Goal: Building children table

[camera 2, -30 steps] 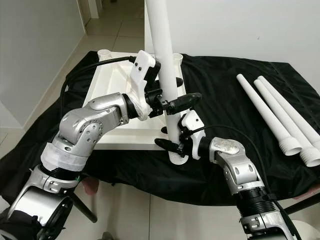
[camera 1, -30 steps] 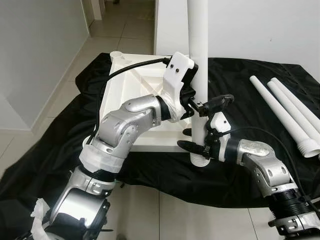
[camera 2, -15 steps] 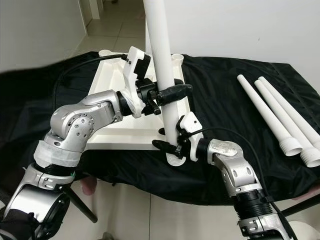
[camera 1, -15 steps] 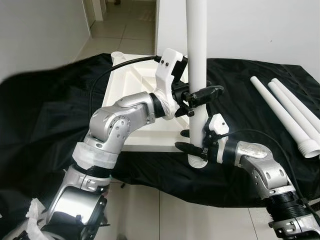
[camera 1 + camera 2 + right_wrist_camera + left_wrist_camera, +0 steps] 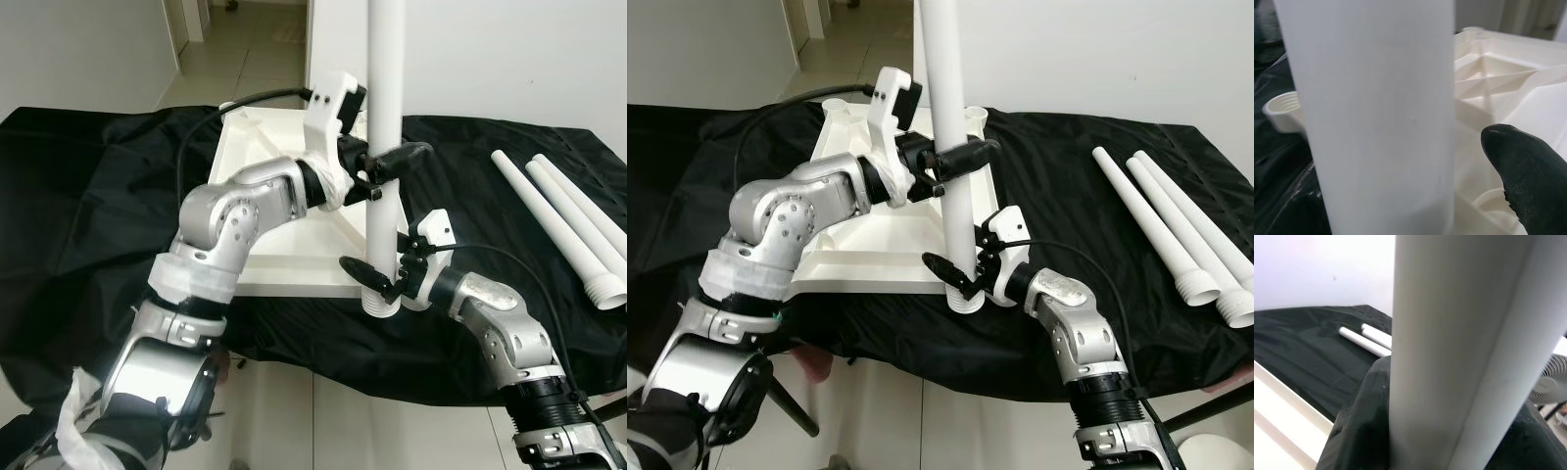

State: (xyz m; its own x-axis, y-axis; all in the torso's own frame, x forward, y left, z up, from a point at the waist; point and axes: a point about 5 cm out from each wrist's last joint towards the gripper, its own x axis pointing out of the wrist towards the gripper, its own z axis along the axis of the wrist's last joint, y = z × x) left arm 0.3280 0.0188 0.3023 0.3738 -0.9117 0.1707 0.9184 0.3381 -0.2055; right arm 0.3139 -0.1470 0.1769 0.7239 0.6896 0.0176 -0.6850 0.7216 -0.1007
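A white table leg [image 5: 383,117] stands upright, its threaded end [image 5: 379,305] low at the near right corner of the upturned white tabletop [image 5: 269,250]. My left gripper [image 5: 388,160] is shut on the leg partway up. My right gripper [image 5: 375,278] is open around it just above the threaded end, one finger [image 5: 1526,172] on either side. In the left wrist view the leg [image 5: 1459,347] runs close past the camera. A round socket [image 5: 975,117] shows at a far corner of the tabletop.
Three spare white legs [image 5: 560,217] lie side by side on the black cloth [image 5: 88,206] to the right. The cloth covers the low work surface, with its front edge close to me. Pale tiled floor [image 5: 255,39] and a white wall lie beyond.
The leg and both grippers have shifted slightly left, toward the tabletop's near corner. The black cloth now spreads over the left side where floor showed before.
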